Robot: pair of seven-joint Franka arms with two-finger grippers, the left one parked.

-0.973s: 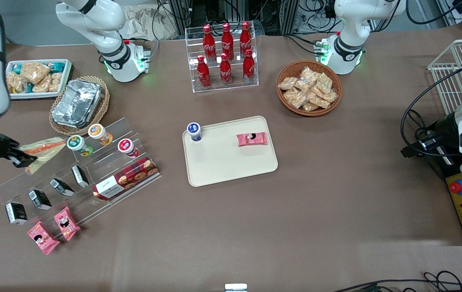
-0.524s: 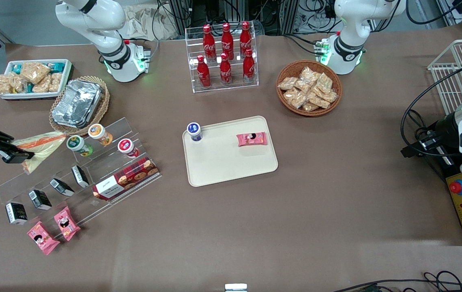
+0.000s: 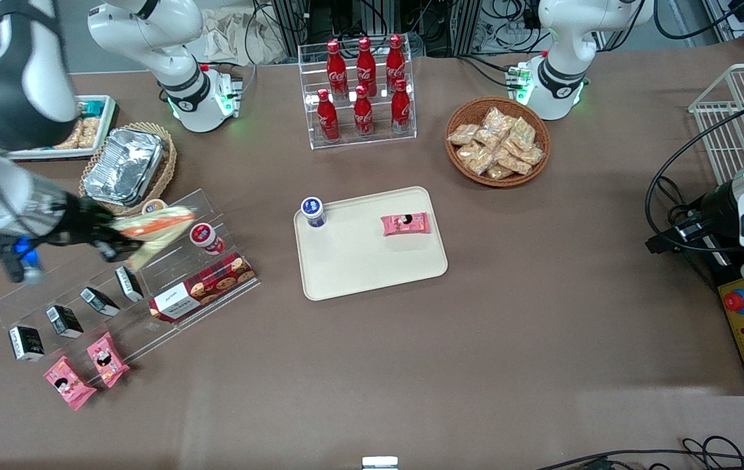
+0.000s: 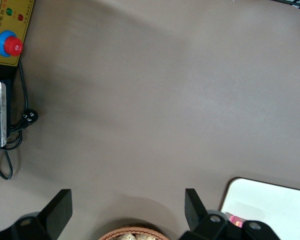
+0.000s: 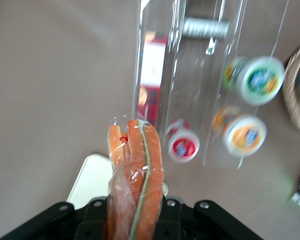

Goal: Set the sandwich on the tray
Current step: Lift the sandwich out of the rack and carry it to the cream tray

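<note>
- gripper (image 3: 112, 243) of the working arm hangs in the air above the clear stepped display rack (image 3: 149, 274), its fingers closed on the sandwich (image 3: 153, 230).
- sandwich, a wedge in clear plastic wrap, sticks out from the gripper toward the tray (image 3: 358, 267), with its orange filling and a thin green line showing between pale bread; it rests on nothing.
- in the right wrist view the sandwich (image 5: 136, 175) stands edge-on between the two dark fingers (image 5: 95, 220), which press it from either side.
- tray, cream with rounded corners, lies flat on the brown table (image 3: 476, 352), well apart from the gripper, toward the parked arm's end.
- on the tray stand a small blue-capped cup (image 3: 313, 211) at one corner and a pink snack packet (image 3: 405, 224) lying flat near the edge farthest from the gripper.
- below the gripper, on the rack, a red-capped cup (image 3: 206, 237) sits just beside the sandwich's tip, and a red plaid box (image 3: 202, 286) lies nearer the front camera.
- farther from the front camera than the gripper, a foil container (image 3: 125, 165) sits in a wicker basket (image 3: 166, 173).
- two pink packets (image 3: 84, 371) lie on the rack, at its edge nearest the front camera.
</note>
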